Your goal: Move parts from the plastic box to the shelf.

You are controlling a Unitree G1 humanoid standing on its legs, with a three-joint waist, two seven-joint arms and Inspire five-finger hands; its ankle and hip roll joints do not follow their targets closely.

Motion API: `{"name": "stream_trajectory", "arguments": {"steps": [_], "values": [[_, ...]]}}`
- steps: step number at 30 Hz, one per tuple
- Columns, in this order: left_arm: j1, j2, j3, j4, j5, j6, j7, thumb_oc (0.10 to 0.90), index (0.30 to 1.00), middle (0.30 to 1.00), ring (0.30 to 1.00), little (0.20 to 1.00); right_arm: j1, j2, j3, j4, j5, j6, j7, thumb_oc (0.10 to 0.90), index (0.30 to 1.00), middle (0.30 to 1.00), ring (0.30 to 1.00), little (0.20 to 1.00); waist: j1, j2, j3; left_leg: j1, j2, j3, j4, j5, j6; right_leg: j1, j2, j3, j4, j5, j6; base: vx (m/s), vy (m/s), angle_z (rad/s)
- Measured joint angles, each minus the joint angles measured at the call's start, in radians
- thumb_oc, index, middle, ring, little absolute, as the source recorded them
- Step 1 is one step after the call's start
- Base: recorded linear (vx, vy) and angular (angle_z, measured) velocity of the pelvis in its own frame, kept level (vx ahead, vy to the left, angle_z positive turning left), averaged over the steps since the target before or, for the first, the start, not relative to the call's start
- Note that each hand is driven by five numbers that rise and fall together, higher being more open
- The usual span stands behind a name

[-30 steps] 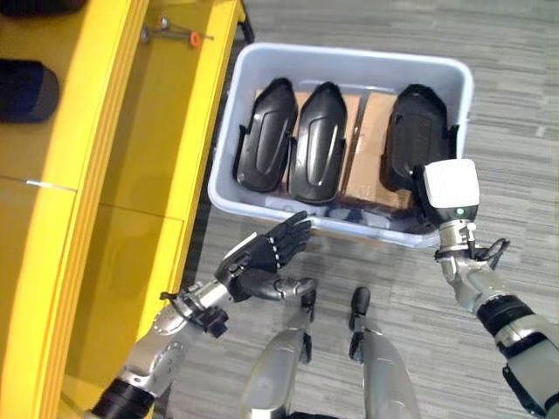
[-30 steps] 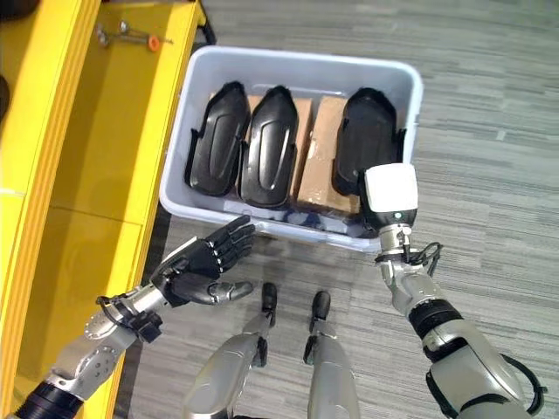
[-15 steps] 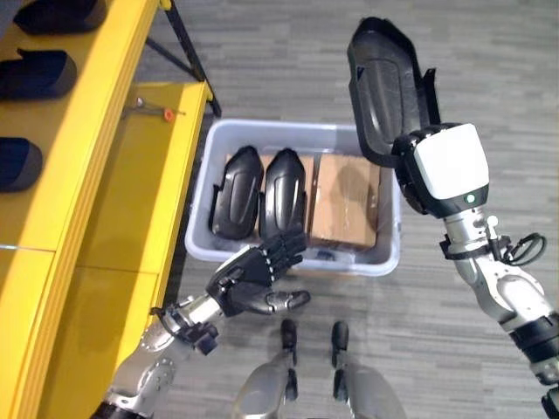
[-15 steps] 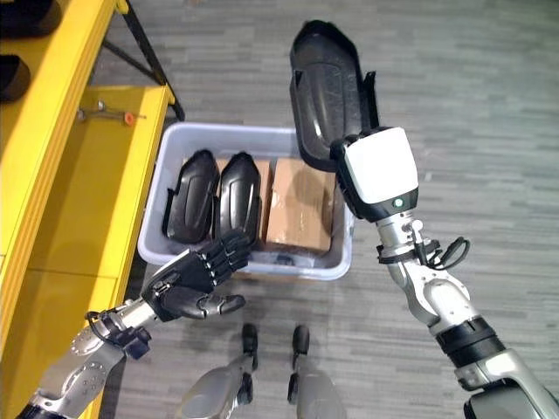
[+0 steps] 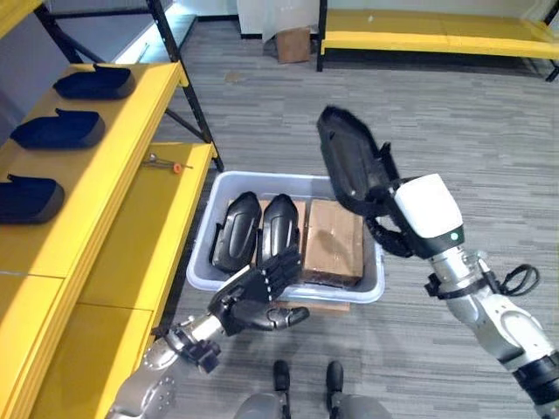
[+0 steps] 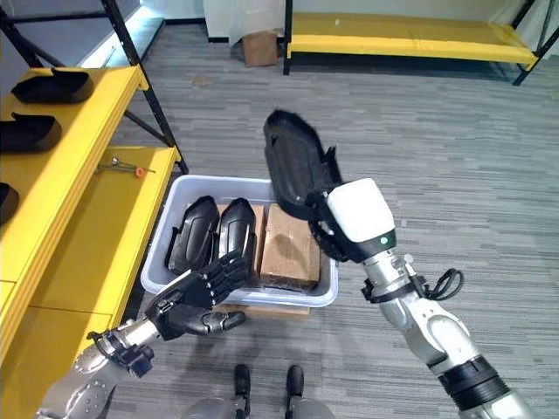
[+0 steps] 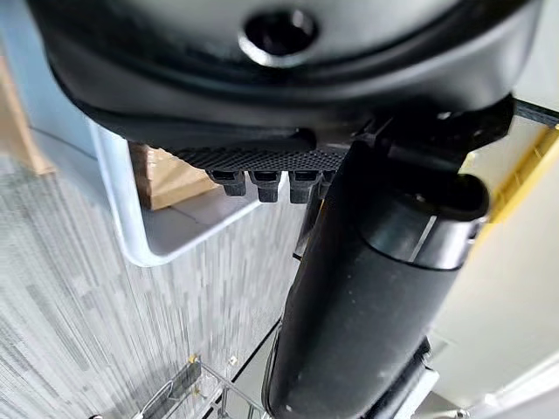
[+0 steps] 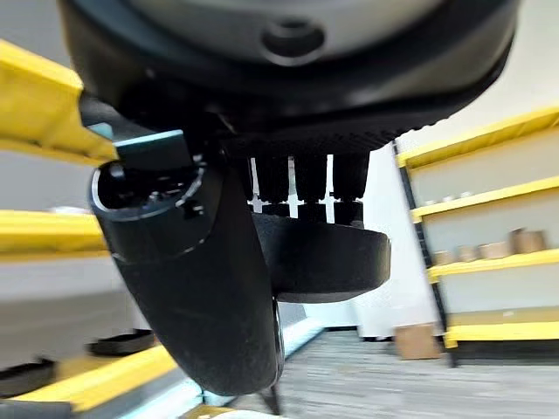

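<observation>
Above plastic box (image 5: 203, 262): robot hand (image 5: 390, 229), part (image 5: 348, 168).

Bare grey floor (image 5: 489, 166) lies open around the plastic box (image 5: 367, 292). On the yellow shelf (image 5: 131, 166), three dark parts (image 5: 61, 131) take up a middle level, with small gaps between them. The lower level holds a small tool (image 5: 166, 163).
</observation>
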Motion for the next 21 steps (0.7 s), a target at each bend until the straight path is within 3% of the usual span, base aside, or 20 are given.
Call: {"name": "stream_trajectory", "arguments": {"steps": [4, 6, 8, 9, 10, 12, 13, 15, 16, 18, 19, 21], "values": [[0.041, -0.064, 0.019, 0.015, -0.002, 0.000, 0.095, 0.900, 1.000, 1.000, 1.000, 1.000, 0.016, 0.013, 0.007, -0.003, 0.000, -0.081, 0.013, 0.400, 0.300, 0.300, 0.300, 0.300, 0.015, 0.008, -0.019, 0.001, 0.001, -0.027, 0.000, 0.005, -0.008, 0.010, 0.003, -0.025, -0.003, -0.007, -0.007, -0.06, -0.098, 0.19], [0.057, -0.078, 0.027, 0.028, -0.003, -0.002, 0.126, 0.900, 1.000, 1.000, 1.000, 1.000, 0.016, 0.015, 0.023, -0.025, 0.009, -0.080, 0.018, 0.400, 0.300, 0.300, 0.300, 0.300, 0.045, 0.012, -0.032, -0.012, 0.006, -0.030, 0.001, 0.008, -0.014, 0.009, 0.009, -0.038, 0.000, -0.011, -0.005, -0.13, -0.060, 0.19], [0.067, -0.098, 0.034, 0.040, -0.002, -0.005, 0.126, 0.900, 1.000, 1.000, 1.000, 1.000, 0.032, 0.027, 0.027, -0.067, 0.020, -0.068, 0.018, 0.400, 0.300, 0.300, 0.300, 0.300, 0.042, 0.013, -0.035, -0.031, 0.015, -0.018, -0.004, -0.003, -0.022, 0.012, 0.005, -0.087, 0.001, -0.009, -0.021, -0.18, 0.028, 0.73], [0.065, -0.099, 0.033, 0.046, 0.001, -0.005, 0.116, 0.900, 1.000, 1.000, 1.000, 1.000, 0.061, 0.022, 0.017, -0.106, 0.020, -0.044, 0.017, 0.400, 0.300, 0.300, 0.300, 0.300, 0.035, 0.010, -0.037, -0.046, 0.051, 0.105, -0.002, -0.026, -0.029, 0.012, -0.008, -0.149, 0.001, -0.010, -0.029, -0.15, 0.113, 1.26], [0.065, -0.099, 0.033, 0.047, 0.008, -0.012, 0.113, 0.900, 1.000, 1.000, 1.000, 1.000, 0.080, 0.016, 0.003, -0.121, 0.020, -0.038, 0.016, 0.400, 0.300, 0.300, 0.300, 0.300, 0.033, 0.005, -0.040, -0.052, 0.069, 0.165, 0.010, -0.029, -0.031, 0.008, -0.023, -0.182, 0.001, -0.013, -0.032, -0.16, 0.193, 1.17], [0.072, -0.091, 0.034, 0.050, 0.008, -0.033, 0.116, 0.900, 1.000, 1.000, 1.000, 1.000, 0.081, 0.006, -0.004, -0.120, 0.025, -0.029, 0.016, 0.400, 0.300, 0.300, 0.300, 0.300, 0.046, 0.003, -0.041, -0.043, 0.105, 0.192, 0.028, -0.031, -0.029, 0.006, -0.037, -0.193, 0.001, -0.016, -0.036, -0.13, 0.197, 0.54], [0.076, -0.089, 0.033, 0.051, 0.002, -0.042, 0.130, 0.900, 1.000, 1.000, 1.000, 1.000, 0.081, -0.004, -0.006, -0.121, 0.070, -0.031, 0.016, 0.400, 0.300, 0.300, 0.300, 0.300, 0.049, 0.001, -0.040, -0.014, 0.142, 0.208, 0.040, -0.045, -0.050, 0.001, -0.056, -0.196, 0.011, -0.015, -0.033, -0.19, 0.233, 0.33], [0.064, -0.110, 0.026, 0.052, -0.003, -0.047, 0.141, 0.900, 1.000, 1.000, 1.000, 1.000, 0.101, -0.014, -0.023, -0.121, 0.124, -0.031, 0.014, 0.400, 0.300, 0.300, 0.300, 0.300, 0.019, 0.002, -0.043, 0.056, 0.191, 0.241, 0.068, -0.016, -0.057, -0.022, -0.115, -0.217, 0.061, -0.024, 0.009, -0.23, 0.348, 0.40], [0.031, -0.110, 0.009, 0.057, -0.001, -0.041, 0.141, 0.900, 1.000, 1.000, 1.000, 1.000, 0.125, -0.014, -0.054, -0.119, 0.143, -0.030, 0.010, 0.400, 0.300, 0.300, 0.300, 0.300, 0.008, 0.000, -0.042, 0.045, 0.187, 0.232, 0.090, -0.028, -0.102, -0.038, -0.146, -0.231, 0.092, -0.024, 0.027, -0.20, 0.383, 0.57], [-0.049, -0.087, -0.022, 0.066, 0.001, -0.038, 0.132, 0.900, 1.000, 1.000, 1.000, 1.000, 0.147, -0.014, -0.098, -0.106, 0.182, -0.028, 0.004, 0.400, 0.300, 0.300, 0.300, 0.300, -0.026, -0.033, -0.051, 0.039, 0.106, 0.237, 0.071, -0.071, -0.064, -0.041, -0.211, -0.243, 0.099, -0.002, 0.068, -0.20, 0.570, 0.52], [-0.077, -0.063, -0.031, 0.073, 0.008, -0.042, 0.131, 0.900, 1.000, 1.000, 1.000, 1.000, 0.155, 0.034, -0.129, -0.099, 0.193, -0.042, 0.001, 0.400, 0.300, 0.300, 0.300, 0.300, -0.029, -0.055, -0.059, 0.042, 0.055, 0.234, 0.055, -0.072, -0.047, -0.041, -0.252, -0.247, 0.088, 0.030, 0.102, -0.24, 0.724, 0.30], [-0.075, -0.052, -0.042, 0.081, 0.023, -0.048, 0.149, 0.900, 1.000, 1.000, 1.000, 1.000, 0.161, 0.084, -0.134, -0.107, 0.205, -0.052, -0.027, 0.400, 0.300, 0.300, 0.300, 0.300, -0.030, -0.058, -0.067, 0.043, -0.005, 0.229, 0.045, -0.091, 0.000, -0.017, -0.315, -0.258, 0.087, 0.048, 0.136, -0.19, 0.525, 0.36]]}}
